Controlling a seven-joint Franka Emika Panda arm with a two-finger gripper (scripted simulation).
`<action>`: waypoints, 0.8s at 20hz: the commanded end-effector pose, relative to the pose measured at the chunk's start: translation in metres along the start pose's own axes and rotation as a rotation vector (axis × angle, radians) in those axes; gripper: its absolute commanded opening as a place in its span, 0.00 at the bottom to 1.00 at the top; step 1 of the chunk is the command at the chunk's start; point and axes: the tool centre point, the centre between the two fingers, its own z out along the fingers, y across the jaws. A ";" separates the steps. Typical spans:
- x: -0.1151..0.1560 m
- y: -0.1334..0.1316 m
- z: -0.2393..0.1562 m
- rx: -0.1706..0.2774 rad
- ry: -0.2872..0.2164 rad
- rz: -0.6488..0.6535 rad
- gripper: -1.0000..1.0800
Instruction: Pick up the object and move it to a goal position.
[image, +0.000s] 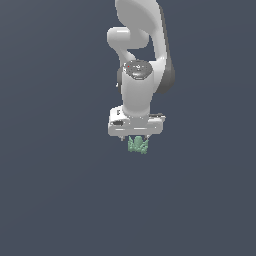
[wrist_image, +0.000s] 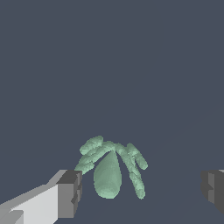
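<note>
The setting was a single flat field of dark slate blue, filling both views with no visible edge, seam, wall or horizon, so floor and background could not be told apart. No shadow marked where a surface began.

In the exterior view the white arm (image: 140, 65) came down from the top edge, its upper links cut off by the frame, and ended in the gripper (image: 136, 137) pointing downward. The object (image: 137, 145), a small pale green lump with spiky points, sat directly under the white gripper body and was narrower than it. The fingers were almost wholly hidden there behind the body and the object, and whether the object rested on a surface or hung above one could not be told.

The wrist view gave more. The jaws stood wide: one dark grey pad (wrist_image: 70, 192) on its white finger was just beside one side of the object (wrist_image: 109, 173), while the other pad (wrist_image: 214, 190) (half cut off by the frame edge) stood well apart from it. The object lay between them, nearer the first pad, with a smooth teardrop body and ridged fronds arching over it. Whether the near pad touched a frond was too close to call.
</note>
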 end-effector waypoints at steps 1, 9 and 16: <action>0.000 0.000 0.000 0.000 0.000 0.000 0.96; 0.002 0.009 0.000 -0.008 0.003 -0.030 0.96; 0.003 0.013 0.000 -0.012 0.004 -0.035 0.96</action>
